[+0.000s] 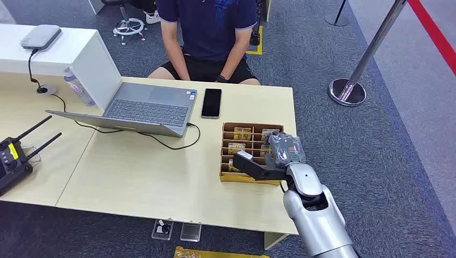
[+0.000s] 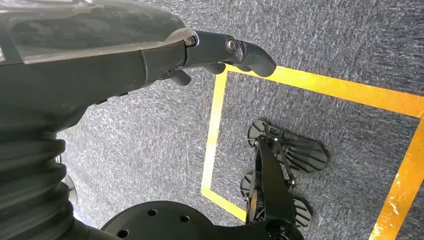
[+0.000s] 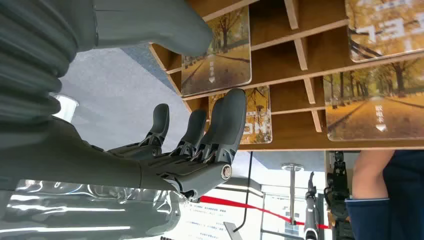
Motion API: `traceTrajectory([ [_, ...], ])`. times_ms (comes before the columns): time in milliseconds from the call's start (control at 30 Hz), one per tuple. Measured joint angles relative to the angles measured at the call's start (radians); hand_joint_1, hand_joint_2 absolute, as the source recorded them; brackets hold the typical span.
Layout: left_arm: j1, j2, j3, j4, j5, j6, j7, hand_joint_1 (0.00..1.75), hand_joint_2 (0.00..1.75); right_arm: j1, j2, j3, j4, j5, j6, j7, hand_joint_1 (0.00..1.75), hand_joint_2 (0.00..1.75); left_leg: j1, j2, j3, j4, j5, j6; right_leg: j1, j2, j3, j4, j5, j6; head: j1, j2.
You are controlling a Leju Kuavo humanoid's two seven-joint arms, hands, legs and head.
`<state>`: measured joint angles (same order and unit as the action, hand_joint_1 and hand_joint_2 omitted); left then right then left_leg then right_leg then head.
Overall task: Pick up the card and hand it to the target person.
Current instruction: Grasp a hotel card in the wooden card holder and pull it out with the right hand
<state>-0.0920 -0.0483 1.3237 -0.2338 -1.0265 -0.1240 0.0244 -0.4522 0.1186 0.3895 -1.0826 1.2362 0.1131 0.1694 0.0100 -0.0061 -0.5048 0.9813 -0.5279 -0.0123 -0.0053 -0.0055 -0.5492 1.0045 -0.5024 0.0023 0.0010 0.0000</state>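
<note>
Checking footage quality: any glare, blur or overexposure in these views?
Head view: even light, sharp. Left wrist view: robot hand close, glare streaks on its cover. Right wrist view: background past the box washed out; cards sharp.

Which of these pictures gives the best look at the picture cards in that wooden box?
The right wrist view: the cards appear large, autumn trees clear. The head view shows them small in the box, partly behind the right hand. The left wrist view faces carpet.

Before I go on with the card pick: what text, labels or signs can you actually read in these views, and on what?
"HOTEL": seems to stand on the cards in the wooden box, too small to be sure.
Cards beside the right hand: small white characters above an arrow, blurred, unreadable.
Laptop sticker, phone, controller: nothing legible.
</note>
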Motion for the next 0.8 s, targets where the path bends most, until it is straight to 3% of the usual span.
traceTrajectory([
  [267,0.0,0.001,0.0,0.0,0.0,-0.001,0.0,0.0,1.75,0.0,0.002,0.0,0.001,-0.002,-0.001,0.009,0.89,1.75,0.0,0.0,0.0,0.0,0.0,0.0,0.0,0.0,0.0,0.0,0.0,0.0,0.0,0.0],
  [800,0.0,0.005,0.0,0.0,0.0,-0.005,-0.002,0.0,1.75,0.0,0.002,0.0,0.001,-0.002,-0.001,0.014,0.72,1.75,0.0,0.0,0.0,0.0,0.0,0.0,0.0,0.0,0.0,0.0,0.0,0.0,0.0,0.0],
])
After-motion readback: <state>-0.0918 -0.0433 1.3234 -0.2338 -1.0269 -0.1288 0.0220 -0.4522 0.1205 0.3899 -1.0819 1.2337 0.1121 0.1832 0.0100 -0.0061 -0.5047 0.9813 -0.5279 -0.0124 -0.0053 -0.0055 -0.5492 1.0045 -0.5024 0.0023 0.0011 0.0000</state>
